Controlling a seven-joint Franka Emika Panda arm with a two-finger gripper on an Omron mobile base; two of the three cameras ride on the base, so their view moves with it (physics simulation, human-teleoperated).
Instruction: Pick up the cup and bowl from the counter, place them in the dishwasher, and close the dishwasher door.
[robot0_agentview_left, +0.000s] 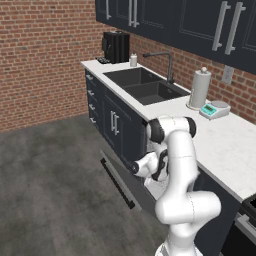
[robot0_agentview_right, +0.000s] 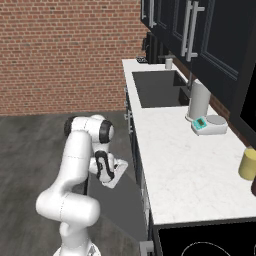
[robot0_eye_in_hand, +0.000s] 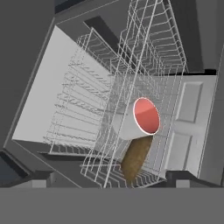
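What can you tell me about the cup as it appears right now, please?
The cup is a short white-grey cylinder with a salmon-red inside, smooth like glazed ceramic. In the hand view it lies tipped on its side in the dishwasher's white wire rack, mouth facing the camera. The olive-brown bowl sits right against it, apparently touching. Nothing grips it.

The cup (robot0_eye_in_hand: 141, 118) and bowl (robot0_eye_in_hand: 136, 157) lie touching inside the dishwasher (robot0_eye_in_hand: 48, 105) rack (robot0_eye_in_hand: 87, 109).

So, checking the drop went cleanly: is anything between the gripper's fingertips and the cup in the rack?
In the hand view, only white rack wires cross between the open gripper and the cup, with the brown bowl partly behind the cup.
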